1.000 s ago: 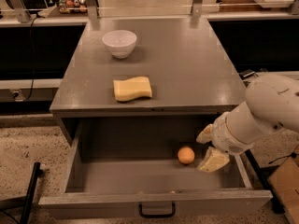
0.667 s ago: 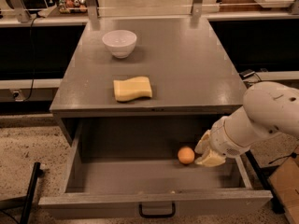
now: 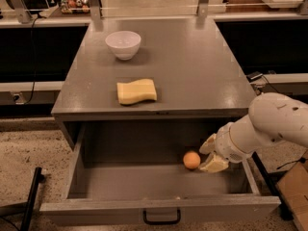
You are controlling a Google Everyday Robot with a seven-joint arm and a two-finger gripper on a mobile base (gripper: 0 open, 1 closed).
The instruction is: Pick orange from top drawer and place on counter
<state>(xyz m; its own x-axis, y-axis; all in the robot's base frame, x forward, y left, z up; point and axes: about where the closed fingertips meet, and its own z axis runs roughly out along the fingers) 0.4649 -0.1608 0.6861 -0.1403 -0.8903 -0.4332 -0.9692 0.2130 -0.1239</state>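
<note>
Nearest of all, in front of the claw and lower down, was the grey front of the top drawer point(image 3: 96, 211). It had a small black handle point(image 3: 161, 217) in the middle, to the left of the claw. The drawer was pulled wide open.

The gripper point(image 3: 204, 158), the robot's claw, was down inside the drawer, close to the right wall. Its two fingers were spread apart, one nearer and one farther back. The orange point(image 3: 191, 160) sat on the drawer floor just to the left of the claw, right by the finger tips. I could not tell if a finger touched it. The fat white arm point(image 3: 269, 124) went up and to the right from the claw, out over the side of the drawer.

A brown box point(image 3: 294, 191) stood on the floor to the right of the claw, outside the drawer.

Behind the claw and higher up was the flat grey counter point(image 3: 192, 66). A yellow wavy sponge point(image 3: 137, 91) lay on it, behind the claw and to its left, near the front edge. A white bowl point(image 3: 123, 44) stood farther back, also to the left. Two metal posts point(image 3: 203, 1) stood at the far edge of the counter, one almost straight behind the claw and the other well to its left.
</note>
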